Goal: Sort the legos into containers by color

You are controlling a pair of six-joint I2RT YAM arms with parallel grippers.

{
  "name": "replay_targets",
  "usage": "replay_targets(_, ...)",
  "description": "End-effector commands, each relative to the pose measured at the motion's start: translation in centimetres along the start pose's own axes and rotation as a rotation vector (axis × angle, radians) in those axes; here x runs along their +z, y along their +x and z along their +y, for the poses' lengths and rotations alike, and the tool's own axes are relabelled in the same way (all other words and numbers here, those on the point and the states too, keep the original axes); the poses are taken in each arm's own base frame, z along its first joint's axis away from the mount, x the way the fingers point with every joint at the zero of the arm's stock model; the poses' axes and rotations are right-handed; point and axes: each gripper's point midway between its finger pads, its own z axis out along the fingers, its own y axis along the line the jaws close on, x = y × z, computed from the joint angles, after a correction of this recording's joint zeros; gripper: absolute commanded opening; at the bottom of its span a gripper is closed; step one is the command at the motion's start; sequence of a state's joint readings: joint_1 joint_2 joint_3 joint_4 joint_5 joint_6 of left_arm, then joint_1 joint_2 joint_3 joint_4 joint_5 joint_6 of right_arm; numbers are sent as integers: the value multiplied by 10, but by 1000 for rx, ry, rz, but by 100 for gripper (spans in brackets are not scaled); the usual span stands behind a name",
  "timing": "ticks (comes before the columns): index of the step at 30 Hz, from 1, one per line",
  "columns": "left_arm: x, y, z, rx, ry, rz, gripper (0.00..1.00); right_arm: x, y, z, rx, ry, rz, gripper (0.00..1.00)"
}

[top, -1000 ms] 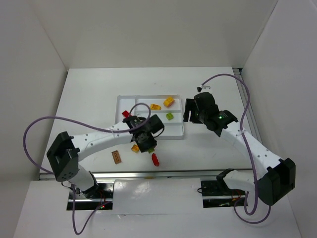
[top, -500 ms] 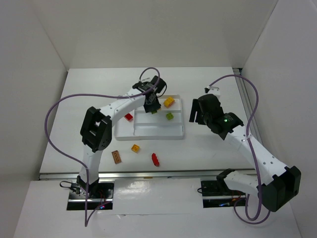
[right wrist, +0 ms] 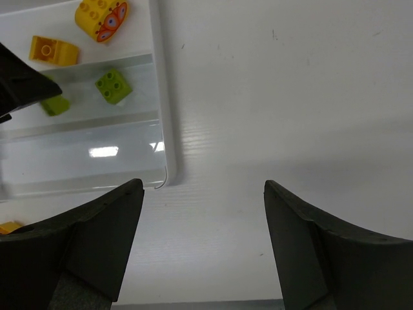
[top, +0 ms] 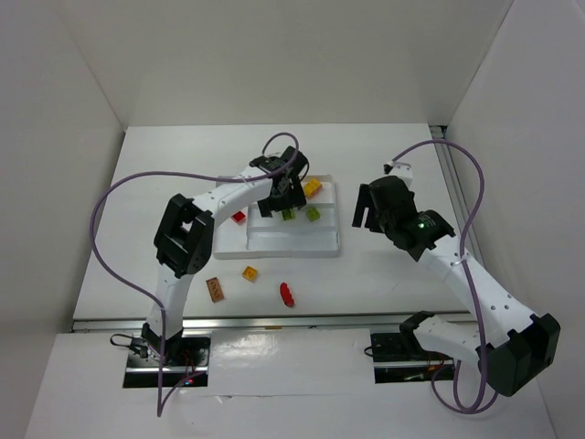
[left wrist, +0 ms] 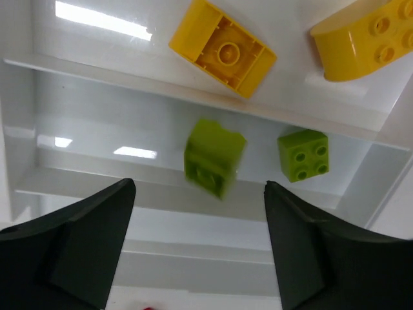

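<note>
left claw (left wrist: 199, 194) spread; lime brick (left wrist: 214, 157) loose over tray (left wrist: 97, 70) slot. right claw (right wrist: 203, 185) spread, empty. risk: brick bounces into yellow slot.

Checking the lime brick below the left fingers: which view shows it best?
Left wrist: the lime brick is large and whole, though blurred. Right wrist shows it small near the edge; from the top most of it shows just below the left fingers.
</note>
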State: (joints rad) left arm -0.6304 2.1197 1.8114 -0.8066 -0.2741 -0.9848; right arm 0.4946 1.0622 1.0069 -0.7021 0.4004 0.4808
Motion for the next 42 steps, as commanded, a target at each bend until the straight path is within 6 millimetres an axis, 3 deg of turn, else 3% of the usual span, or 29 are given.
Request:
replay_targets(1,3,4,-4,25,5,-8,96,-2,1,1,16,-14,7,83)
replay_targets(6,-21,-10,-8,38,29,-72,97,3,22,17,3,-100,62,83)
replay_targets(9,-39,-14,-4,48,24,-80,96,-4,40,46,-35,-213,89,76)
replay_targets(11,-65,-23,0,48,42,-109,96,-13,64,69,-92,-295,123,72)
replay_targets(12,-69,-21,8,49,33,-113,96,-15,72,80,-118,-327,127,71)
replay_targets(13,-95,-27,14,36,57,-148,96,-17,83,89,-151,-352,144,71)
replay_targets(14,-107,-32,21,20,68,-163,96,-25,98,102,-207,-392,153,71)
replay_targets(18,-144,-50,63,-51,64,-239,96,-40,128,138,-325,-488,146,78)
replay_targets(19,-163,-58,82,-91,73,-269,96,-35,134,145,-342,-482,139,80)
replay_targets(22,-187,-74,117,-160,90,-323,94,-20,143,161,-346,-458,138,82)
replay_targets(26,-200,-82,141,-192,121,-337,94,-13,158,190,-379,-524,180,82)
replay_targets(29,-196,-81,155,-210,108,-323,93,-4,183,193,-433,-522,250,82)
replay_targets(33,-205,-74,155,-206,156,-310,93,-3,207,202,-490,-560,295,82)
replay_targets(42,-203,-73,156,-190,162,-302,93,2,224,206,-530,-543,330,72)
